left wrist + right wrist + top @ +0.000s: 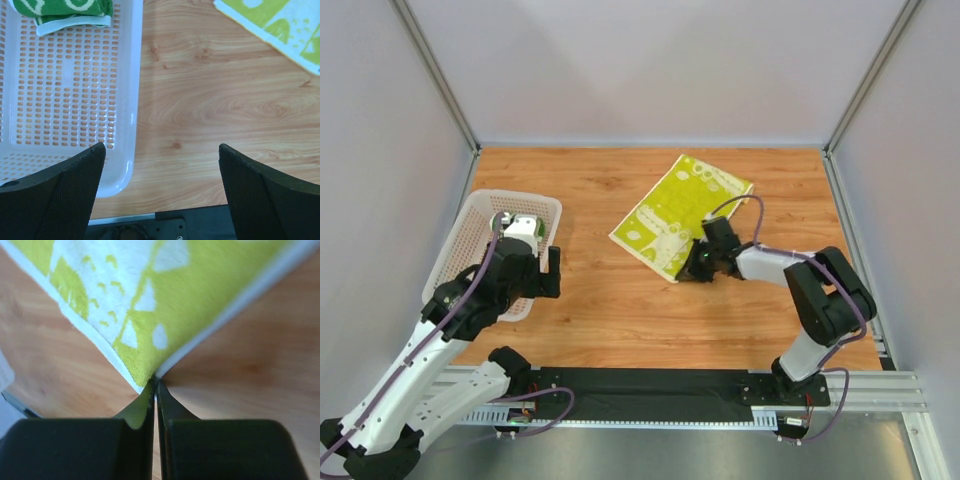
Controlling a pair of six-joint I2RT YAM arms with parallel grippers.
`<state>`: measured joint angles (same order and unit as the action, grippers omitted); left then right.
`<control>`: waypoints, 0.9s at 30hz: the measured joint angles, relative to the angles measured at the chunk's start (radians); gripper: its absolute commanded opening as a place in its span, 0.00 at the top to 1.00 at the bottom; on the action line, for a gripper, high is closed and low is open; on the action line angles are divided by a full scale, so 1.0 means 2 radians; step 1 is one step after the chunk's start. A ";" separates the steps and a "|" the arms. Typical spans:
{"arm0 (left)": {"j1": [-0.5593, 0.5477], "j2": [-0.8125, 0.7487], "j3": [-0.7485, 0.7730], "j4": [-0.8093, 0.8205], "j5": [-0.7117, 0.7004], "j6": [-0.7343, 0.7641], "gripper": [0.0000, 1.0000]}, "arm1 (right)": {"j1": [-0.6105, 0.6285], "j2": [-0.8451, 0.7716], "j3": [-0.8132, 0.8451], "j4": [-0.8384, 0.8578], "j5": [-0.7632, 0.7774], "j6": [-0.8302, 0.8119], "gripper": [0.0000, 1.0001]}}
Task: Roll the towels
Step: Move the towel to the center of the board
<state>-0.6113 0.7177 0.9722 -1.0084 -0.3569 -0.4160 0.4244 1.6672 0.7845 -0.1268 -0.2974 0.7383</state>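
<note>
A yellow-green patterned towel lies flat on the wooden table, slanted, right of centre. My right gripper is shut on its near corner; the right wrist view shows the towel spreading away from the pinched corner at the fingertips. A rolled green towel lies in the white basket, also seen at the top of the left wrist view. My left gripper is open and empty above the table just right of the basket; the towel's edge shows top right.
The perforated white basket stands at the table's left side. White enclosure walls surround the table. A black base rail runs along the near edge.
</note>
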 measured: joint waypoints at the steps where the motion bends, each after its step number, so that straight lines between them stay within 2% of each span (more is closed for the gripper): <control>1: 0.002 0.002 -0.001 0.002 0.003 0.001 0.01 | 0.033 0.000 -0.001 0.010 0.002 0.014 1.00; 2: 0.003 0.005 -0.001 0.003 0.006 0.002 0.01 | 0.071 0.001 -0.001 0.023 0.001 0.028 0.96; 3: 0.005 0.007 -0.002 0.003 0.008 0.002 0.00 | 0.111 0.004 0.002 0.037 -0.001 0.041 0.83; 4: 0.006 0.008 -0.002 0.003 0.010 0.002 0.01 | 0.144 0.010 0.012 0.048 -0.004 0.053 0.62; 6: 0.008 0.010 -0.002 0.004 0.011 0.003 0.00 | 0.192 0.040 0.060 0.053 -0.026 0.063 0.54; 7: 0.008 0.010 -0.002 0.004 0.012 0.002 0.00 | 0.203 0.054 0.086 0.056 -0.034 0.065 0.45; 9: 0.009 0.012 -0.002 0.004 0.014 0.002 0.01 | 0.203 0.060 0.112 0.064 -0.039 0.065 0.36; 13: 0.009 0.026 -0.002 0.005 0.041 -0.003 0.01 | 0.154 0.015 0.102 0.040 -0.021 0.045 0.33; 21: 0.008 0.123 -0.058 0.068 0.111 -0.055 0.01 | 0.019 -0.165 0.025 -0.060 0.041 -0.016 0.31; 27: -0.009 0.200 -0.098 0.128 0.137 -0.094 0.02 | -0.063 -0.223 -0.012 -0.119 0.049 -0.051 0.31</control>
<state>-0.6300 1.1172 0.7761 -0.7521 -0.0822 -0.6037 0.2981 1.2213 0.7609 -0.3649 -0.1997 0.6369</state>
